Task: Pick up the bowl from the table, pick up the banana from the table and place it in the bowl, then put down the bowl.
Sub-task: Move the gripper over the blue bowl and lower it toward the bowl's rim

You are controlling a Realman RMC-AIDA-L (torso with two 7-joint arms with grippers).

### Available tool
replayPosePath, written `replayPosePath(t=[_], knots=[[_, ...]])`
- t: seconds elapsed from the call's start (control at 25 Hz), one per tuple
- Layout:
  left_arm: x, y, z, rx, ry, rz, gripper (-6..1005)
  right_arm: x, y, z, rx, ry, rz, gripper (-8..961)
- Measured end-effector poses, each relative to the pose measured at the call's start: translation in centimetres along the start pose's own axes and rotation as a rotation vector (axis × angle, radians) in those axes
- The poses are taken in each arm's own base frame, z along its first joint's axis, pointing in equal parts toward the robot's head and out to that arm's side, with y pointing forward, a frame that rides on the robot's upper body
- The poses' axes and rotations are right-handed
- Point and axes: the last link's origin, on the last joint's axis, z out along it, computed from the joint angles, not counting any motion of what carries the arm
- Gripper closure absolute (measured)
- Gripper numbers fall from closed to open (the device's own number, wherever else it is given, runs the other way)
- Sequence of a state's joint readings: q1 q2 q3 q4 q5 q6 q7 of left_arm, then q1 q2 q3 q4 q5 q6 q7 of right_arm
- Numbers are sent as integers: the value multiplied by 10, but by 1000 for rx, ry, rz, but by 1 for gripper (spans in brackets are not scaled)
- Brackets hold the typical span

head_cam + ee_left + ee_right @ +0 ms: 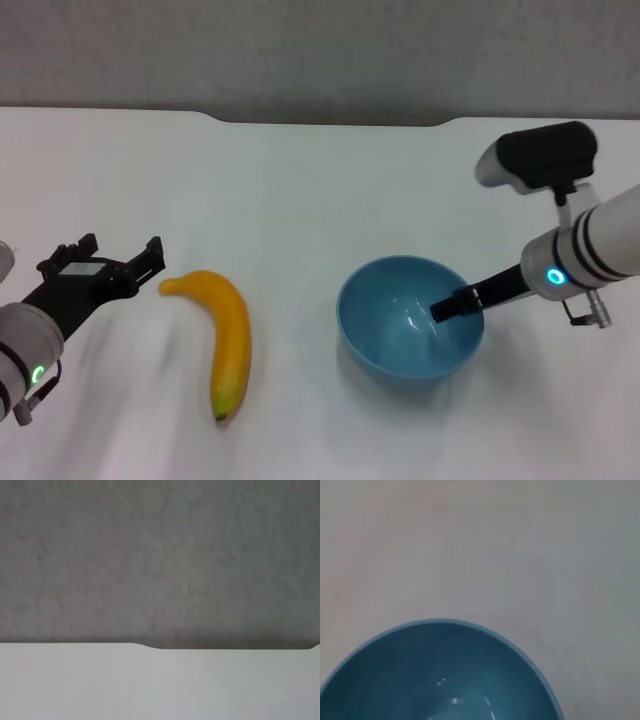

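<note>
The right gripper [455, 303] reaches in from the robot's right, its arm sloping down toward the bowl [410, 318], with one dark finger [462, 300] lying over the near-right rim and dipping inside; whether it is clamped on the rim cannot be told from these views. The bowl is round, smooth and glossy light blue, sitting right of centre on the table [300, 200], and shows nothing inside. In the right wrist view the bowl [440, 675] fills the lower part, small highlights on its glazed inner wall, plain white tabletop [520, 545] beyond. The left gripper [118, 262] is raised above the table at the robot's left, fingers spread apart and gripping nothing, pointing past the banana [226, 335] and just short of its stem end. The banana is curved, smooth, yellow-orange, dark at the near tip, lying flat left of the bowl and apart from it. The left wrist view shows only the table's far edge [150, 647] with its shallow notch, against a mottled grey wall [160, 555].
</note>
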State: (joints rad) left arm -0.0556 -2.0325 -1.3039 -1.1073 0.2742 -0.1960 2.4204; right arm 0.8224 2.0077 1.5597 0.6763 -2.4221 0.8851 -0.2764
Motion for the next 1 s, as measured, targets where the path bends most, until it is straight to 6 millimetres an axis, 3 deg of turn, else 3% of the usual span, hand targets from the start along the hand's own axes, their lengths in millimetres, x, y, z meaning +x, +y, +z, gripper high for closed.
replayPosePath(t=[0.8,1.0], knots=[[-1,0,1,1,-5,-4,103,3,10,10,-11,6,-20,222],[-3,-3,0,9,-6,-9,103,6,9,11,-11,12,-14,317]])
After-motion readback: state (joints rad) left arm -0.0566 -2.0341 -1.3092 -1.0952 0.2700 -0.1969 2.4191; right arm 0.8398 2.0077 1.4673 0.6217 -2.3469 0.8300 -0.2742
